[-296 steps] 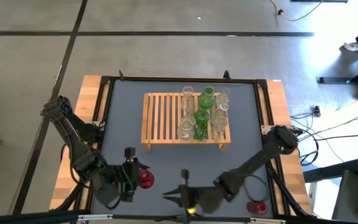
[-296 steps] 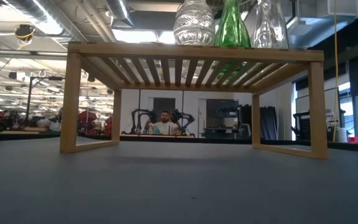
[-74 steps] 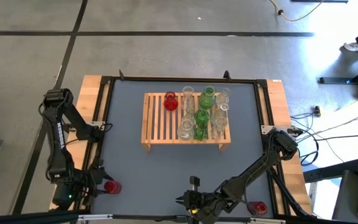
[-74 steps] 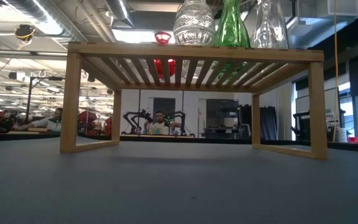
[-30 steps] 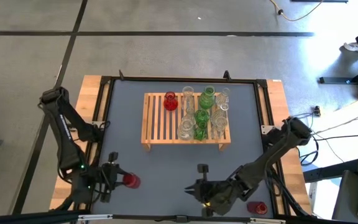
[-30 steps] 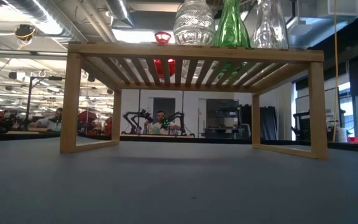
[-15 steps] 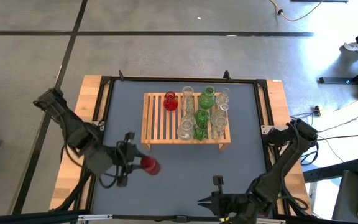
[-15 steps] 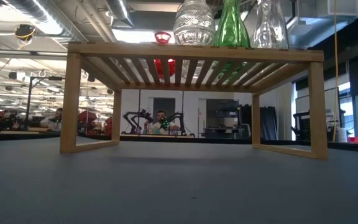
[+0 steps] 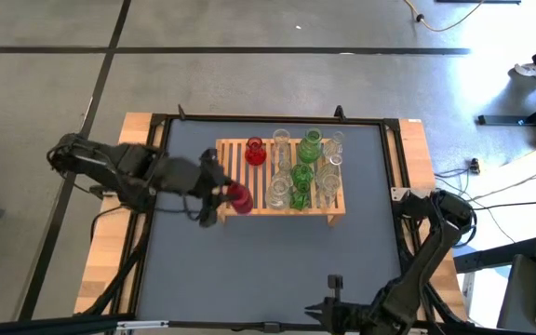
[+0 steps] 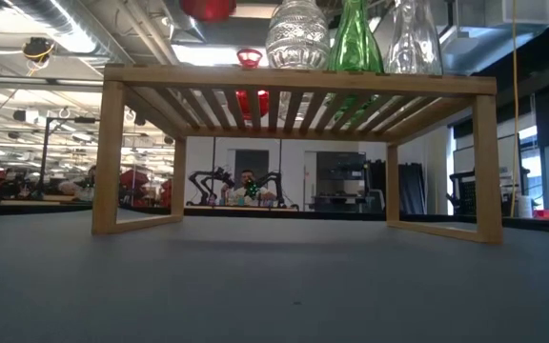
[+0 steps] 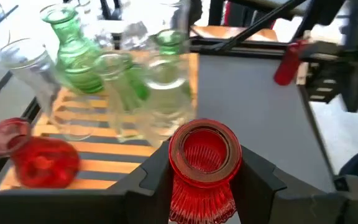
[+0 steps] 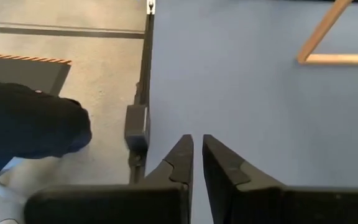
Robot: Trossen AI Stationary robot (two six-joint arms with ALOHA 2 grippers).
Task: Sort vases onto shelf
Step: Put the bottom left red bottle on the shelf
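Note:
The shelf (image 9: pixel 279 180), a slatted rack of light wood, stands at the table's far middle. On its right half stand green vases (image 9: pixel 310 144) and clear vases (image 9: pixel 276 191), with one red vase (image 9: pixel 255 152) at its far left. My left gripper (image 9: pixel 234 197) is over the shelf's near left part, shut on another red vase (image 11: pixel 204 162). That vase's bottom (image 10: pixel 208 8) shows above the shelf top (image 10: pixel 298 80) in the low view. My right gripper (image 12: pixel 196 155) hangs shut and empty near the table's near edge. My left gripper pinches the red vase's ribbed body (image 11: pixel 194 190) just below the rim, one finger (image 11: pixel 151 183) on either side. The fingers come from the table's left, slanting down. The vase is lifted clear above the shelf, its mouth up.
The grey mat (image 9: pixel 249 270) between the shelf and the near edge is bare but for a red vase near its near right corner. A black frame (image 9: pixel 156 121) rims the mat, with wooden table margins (image 9: pixel 110 261) beside it. My right arm (image 9: pixel 417 270) runs along the near right side. People sit in the room beyond (image 10: pixel 246 186).
My left gripper has swung from the near left of the table toward the far edge and the right, rising, and carried the red vase clear of the table to above the shelf's near left part. My right gripper has drifted toward the near edge and the right, still shut.

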